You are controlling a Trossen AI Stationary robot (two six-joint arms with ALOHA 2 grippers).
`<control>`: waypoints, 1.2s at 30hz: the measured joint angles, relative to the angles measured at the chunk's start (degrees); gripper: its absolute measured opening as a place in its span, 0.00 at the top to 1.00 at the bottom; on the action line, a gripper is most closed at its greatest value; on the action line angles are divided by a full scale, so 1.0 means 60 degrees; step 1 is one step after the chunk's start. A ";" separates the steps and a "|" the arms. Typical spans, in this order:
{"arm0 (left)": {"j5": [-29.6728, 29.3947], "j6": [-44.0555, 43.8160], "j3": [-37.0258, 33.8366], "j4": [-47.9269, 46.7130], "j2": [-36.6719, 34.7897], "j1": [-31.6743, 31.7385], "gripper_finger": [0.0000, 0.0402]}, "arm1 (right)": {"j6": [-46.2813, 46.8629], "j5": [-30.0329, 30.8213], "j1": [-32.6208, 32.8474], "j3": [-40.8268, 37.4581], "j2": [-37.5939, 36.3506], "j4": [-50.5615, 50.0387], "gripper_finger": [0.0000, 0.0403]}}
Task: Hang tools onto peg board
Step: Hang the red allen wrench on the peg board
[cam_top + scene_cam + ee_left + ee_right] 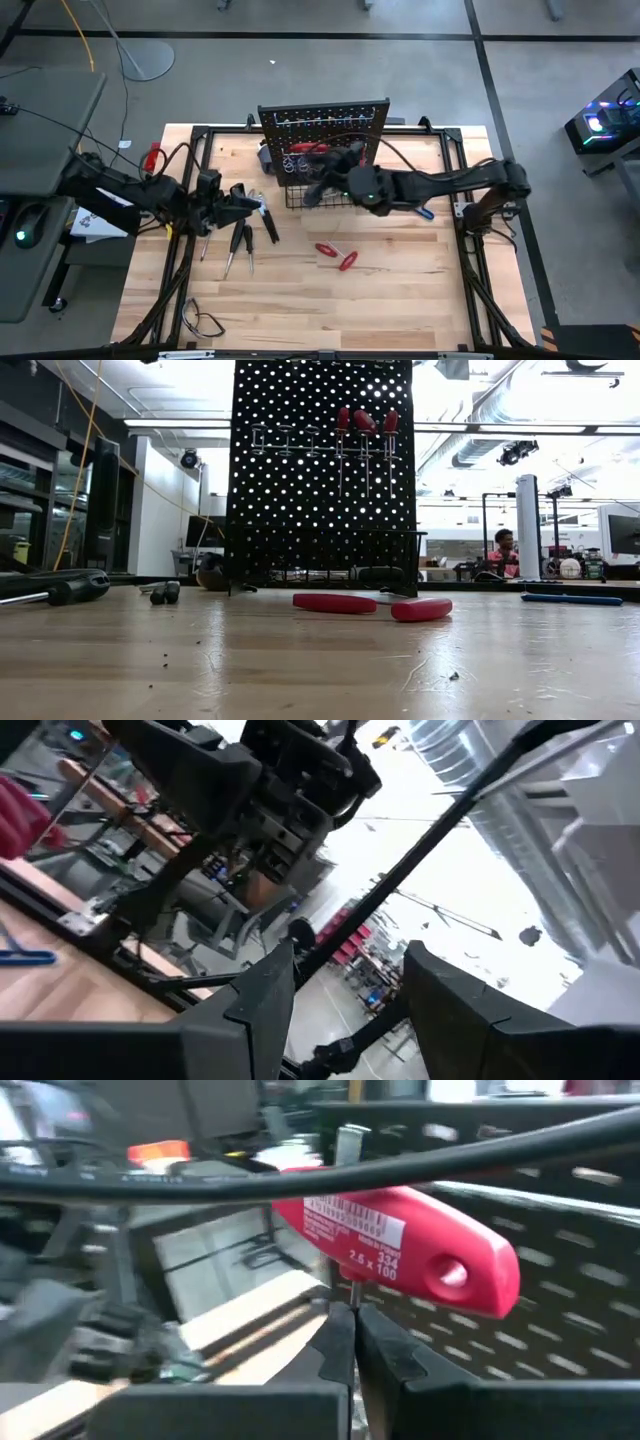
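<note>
Three red-handled screwdrivers (363,422) hang on the peg board (300,510); two red tools (337,255) lie on the worktop (400,290); right pincer (345,1320) clenched on a red T-handle tool (400,1245) at the board; left pincer (345,995) released, holding nothing.

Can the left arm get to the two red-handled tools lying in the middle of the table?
Probably yes. The left gripper hovers open over the black-handled tools, and bare table lies between it and the red-handled tools.
</note>
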 joint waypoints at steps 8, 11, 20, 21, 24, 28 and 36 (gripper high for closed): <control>-0.1693 0.0484 0.0000 -0.0216 0.0007 -0.0132 0.58 | -0.0429 0.0498 -0.0158 -0.2763 -0.0997 0.3187 1.00; -0.2118 0.0496 0.0000 -0.0284 0.0008 -0.0134 0.58 | -0.0649 0.0526 -0.0322 -0.2973 -0.0936 0.3528 1.00; -0.3012 0.0663 0.0000 -0.0288 0.0007 -0.0131 0.58 | -0.1797 0.0441 -0.0828 -0.2977 -0.0881 0.3385 1.00; -0.3082 0.0716 0.0000 -0.0292 0.0007 -0.0131 0.58 | -0.1699 0.0151 -0.0889 -0.2977 -0.0881 0.3329 1.00; -0.3246 0.0746 0.0000 -0.0289 0.0007 -0.0131 0.58 | -0.1360 -0.0248 -0.1008 -0.2977 -0.0881 0.3137 1.00; -0.3406 0.0839 0.0000 -0.0292 0.0007 -0.0131 0.58 | -0.1437 -0.0391 -0.1121 -0.2977 -0.0881 0.3117 1.00; -0.3640 0.0922 0.0000 -0.0290 0.0007 -0.0130 0.58 | -0.1439 -0.0863 -0.1324 -0.2977 -0.0517 0.2898 1.00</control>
